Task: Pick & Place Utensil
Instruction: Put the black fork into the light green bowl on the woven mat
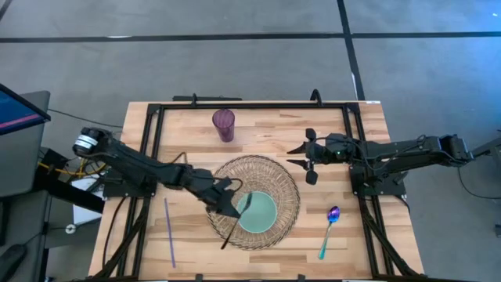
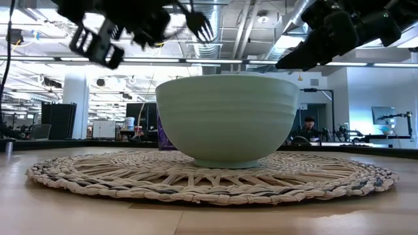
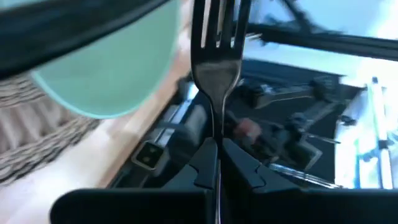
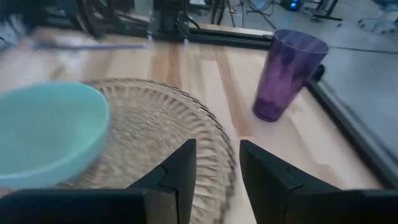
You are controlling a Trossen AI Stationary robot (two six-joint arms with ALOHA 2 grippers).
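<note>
A dark metal fork [image 1: 237, 219] is in my left gripper [image 1: 232, 205], lifted over the left part of a mint-green bowl [image 1: 260, 213]. The bowl stands on a round woven placemat [image 1: 274, 176]. In the low view the fork's tines [image 2: 199, 23] show high above the bowl [image 2: 225, 121]. My right gripper [image 1: 300, 157] hovers open over the table beside the mat's right far edge, touching nothing. In its wrist view the right gripper [image 4: 217, 168] faces the mat and the bowl [image 4: 43, 134]. My left gripper pinches the fork between its two fingers [image 3: 205, 163], on the handle just behind the neck [image 3: 217, 127]. The head with its tines [image 3: 217, 25] sticks out ahead of the fingers. The fork is lifted clear, and its handle end [image 1: 225, 245] slants back toward the table's near edge.
A purple cup [image 1: 223, 124] stands upright on the far side of the table. An iridescent spoon [image 1: 329, 229] lies on the wood to the right of the mat. A thin purple stick [image 1: 168, 233] lies near the left edge. A black frame [image 1: 250, 104] borders the table.
</note>
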